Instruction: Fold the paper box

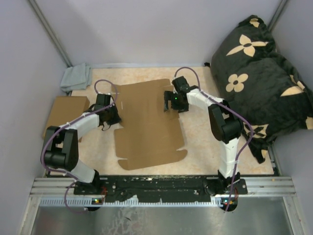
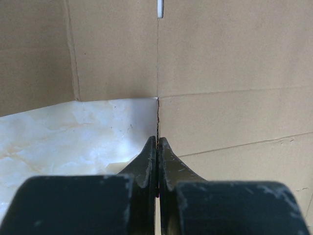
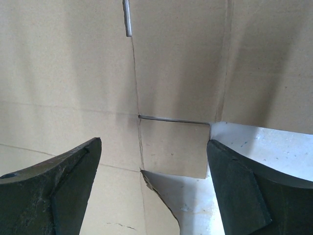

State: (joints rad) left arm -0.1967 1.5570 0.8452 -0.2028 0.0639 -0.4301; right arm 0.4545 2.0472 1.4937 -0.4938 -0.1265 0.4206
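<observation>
Where it lies flat at the middle of the marbled surface (image 1: 198, 147), the paper box (image 1: 146, 122) is an unfolded sheet of thin brown cardboard. It runs lengthwise from far to near, with side flaps, faint crease lines and notched tabs at its near corners.

The left fingers (image 2: 146, 161) are pressed together with nothing visible between them. Their tips sit at the sheet's left edge, where a cut separates a side flap from the main panel. The right fingers (image 3: 68, 181) stand wide apart over the sheet's far right part, above a small rectangular tab bordered by bare surface, and hold nothing.

A plain cardboard box (image 1: 66, 110) sits at the left, partly covered by the left arm (image 1: 80, 122). A grey cloth (image 1: 76, 77) lies in the far left corner. A black cushion with cream flowers (image 1: 259, 73) fills the right side and is cut off by the frame.

From above, the left fingers are too small and dark to read, and the left arm hides part of the sheet's left flap. Whether the closed tips touch the cardboard cannot be told.
</observation>
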